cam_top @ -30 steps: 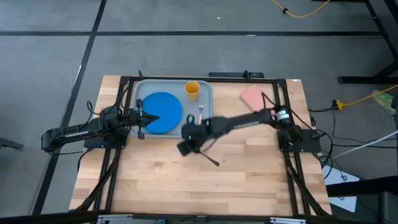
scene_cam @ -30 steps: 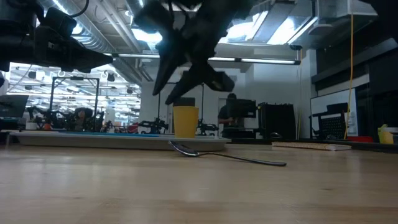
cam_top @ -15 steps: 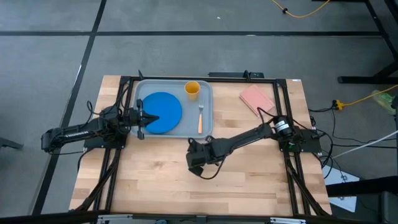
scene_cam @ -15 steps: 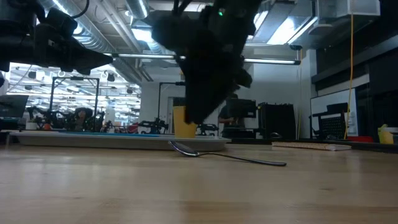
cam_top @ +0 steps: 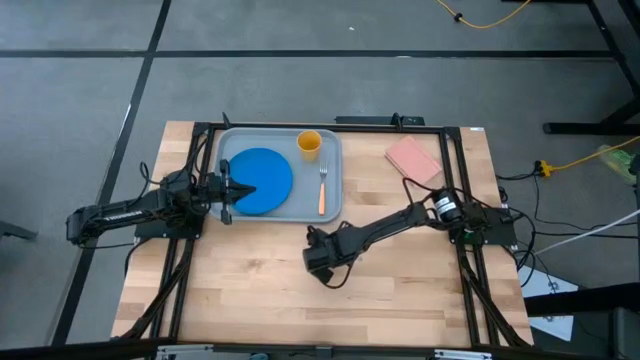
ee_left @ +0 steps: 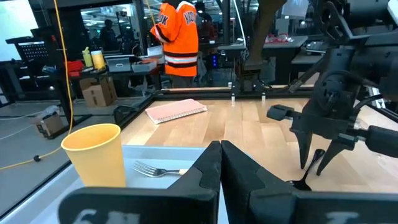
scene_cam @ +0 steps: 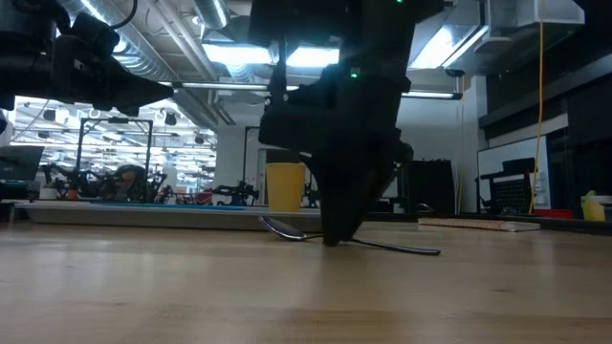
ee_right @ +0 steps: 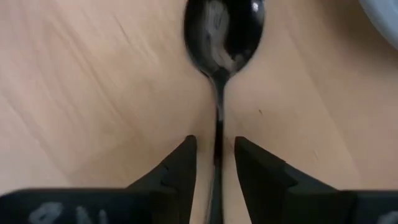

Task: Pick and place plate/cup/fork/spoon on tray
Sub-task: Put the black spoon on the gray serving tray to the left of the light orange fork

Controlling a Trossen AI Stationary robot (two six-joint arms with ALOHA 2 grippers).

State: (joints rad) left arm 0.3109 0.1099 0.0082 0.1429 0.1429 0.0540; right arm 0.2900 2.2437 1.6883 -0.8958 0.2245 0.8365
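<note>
Now the right gripper (ee_right: 214, 163) straddles the spoon (ee_right: 222, 37) handle with 2 fingers spread, its long axis running toward 12 o'clock between them, bowl ahead.

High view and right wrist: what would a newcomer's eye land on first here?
The right gripper is down on the bare wood just in front of the tray, its open fingers straddling the handle of the dark spoon. Next comes the bright blue plate on the tray, with the cup and fork beside it. The left gripper waits at the plate's edge.
</note>
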